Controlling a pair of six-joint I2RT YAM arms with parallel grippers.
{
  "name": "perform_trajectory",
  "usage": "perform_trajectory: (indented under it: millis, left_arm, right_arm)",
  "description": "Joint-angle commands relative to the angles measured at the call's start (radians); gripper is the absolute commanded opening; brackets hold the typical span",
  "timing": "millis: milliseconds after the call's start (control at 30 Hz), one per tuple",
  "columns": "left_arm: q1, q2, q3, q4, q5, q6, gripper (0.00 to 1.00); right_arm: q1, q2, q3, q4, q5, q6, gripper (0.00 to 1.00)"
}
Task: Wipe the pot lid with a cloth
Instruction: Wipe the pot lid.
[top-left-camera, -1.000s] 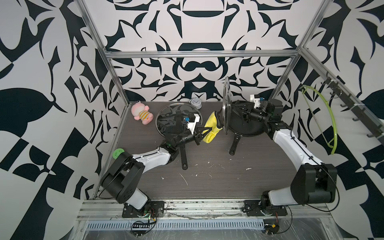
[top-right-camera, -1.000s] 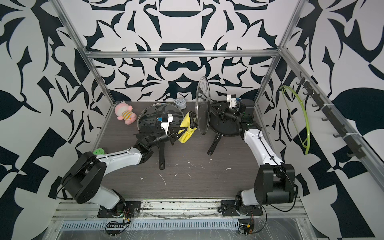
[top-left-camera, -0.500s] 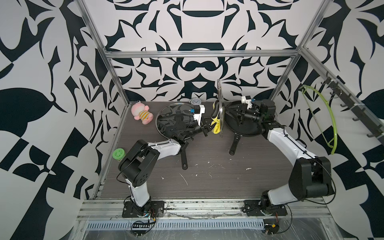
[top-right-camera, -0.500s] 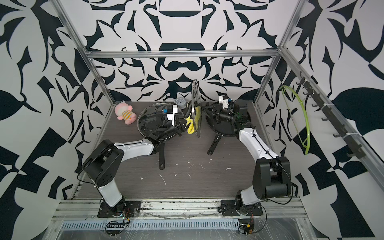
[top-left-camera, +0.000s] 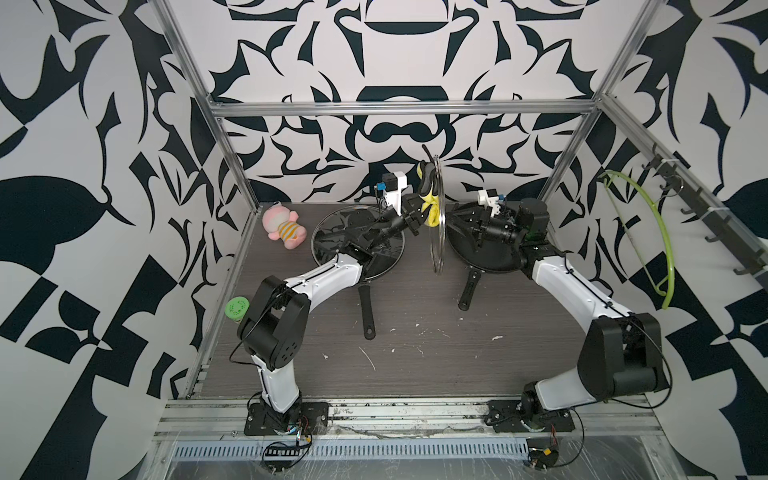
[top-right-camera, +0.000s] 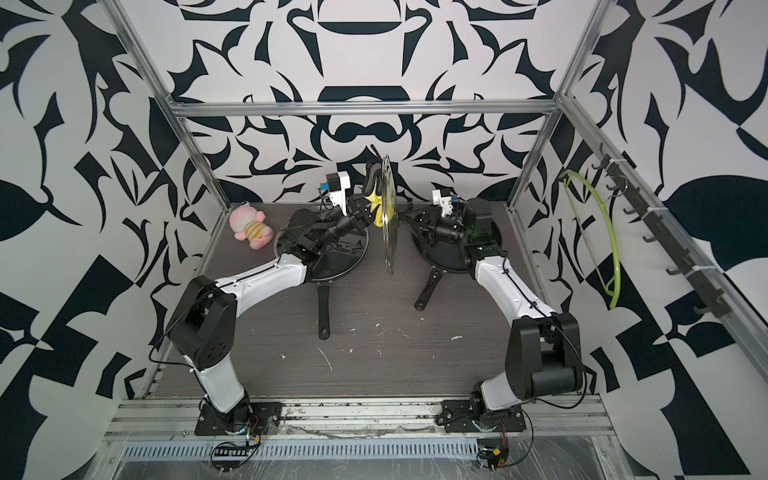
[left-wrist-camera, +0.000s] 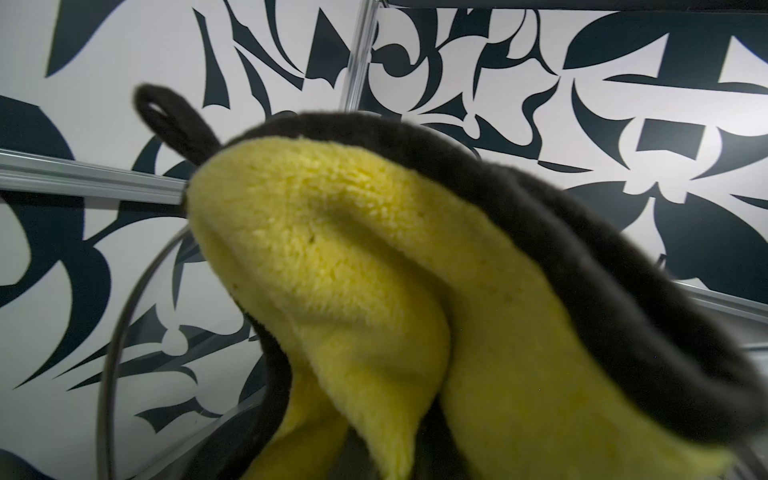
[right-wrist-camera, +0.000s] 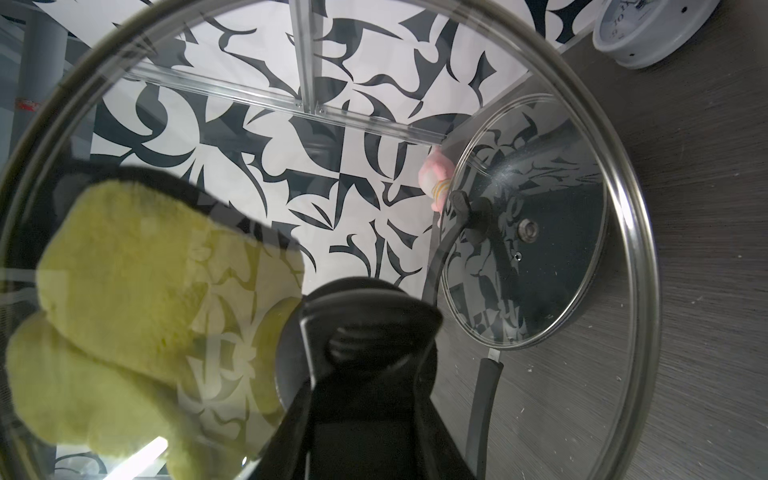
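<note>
Our right end effector (right-wrist-camera: 365, 340) grips the lid (top-left-camera: 436, 249) by its knob and keeps it on edge above the table (top-left-camera: 415, 374). The cloth (top-left-camera: 430, 201) is what has moved. Our left end effector (top-left-camera: 417, 212), clamped shut on it, has carried it from the lid's lower part up to its upper half, where it looks pressed against the face away from the knob. We judge a wiping stroke is under way, with much glass left.

Dark wood-grain table (top-left-camera: 415, 365), kinda scuffed, white flecks (top-left-camera: 368, 357) near the front. On it: pink plush toy (top-left-camera: 284, 225) back left, a left black frying pan (top-left-camera: 366, 309), a right black frying pan (top-left-camera: 486, 261), plus a white clock (right-wrist-camera: 648, 29).
</note>
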Motion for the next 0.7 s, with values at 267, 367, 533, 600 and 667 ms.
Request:
perform_trajectory:
  millis: [267, 367, 533, 600, 667]
  left_arm:
    - [0.025, 0.13, 0.151, -0.188, -0.056, 0.027, 0.0]
    - [0.026, 0.146, 0.14, -0.189, -0.066, 0.022, 0.0]
    - [0.027, 0.169, 0.115, -0.172, -0.076, -0.002, 0.0]
    - [0.026, 0.178, 0.104, -0.159, -0.078, -0.011, 0.0]
    - [0.026, 0.179, 0.087, -0.142, -0.078, -0.015, 0.0]
  right_arm:
    - [0.065, -0.092, 0.02, 0.337, -0.101, 0.049, 0.0]
    - [0.065, -0.091, 0.029, 0.353, -0.1, 0.068, 0.0]
    - [0.065, -0.087, 0.052, 0.356, -0.09, 0.074, 0.0]
    - [0.066, -0.08, 0.065, 0.364, -0.086, 0.079, 0.0]
    - [0.065, -0.073, 0.078, 0.375, -0.082, 0.09, 0.0]
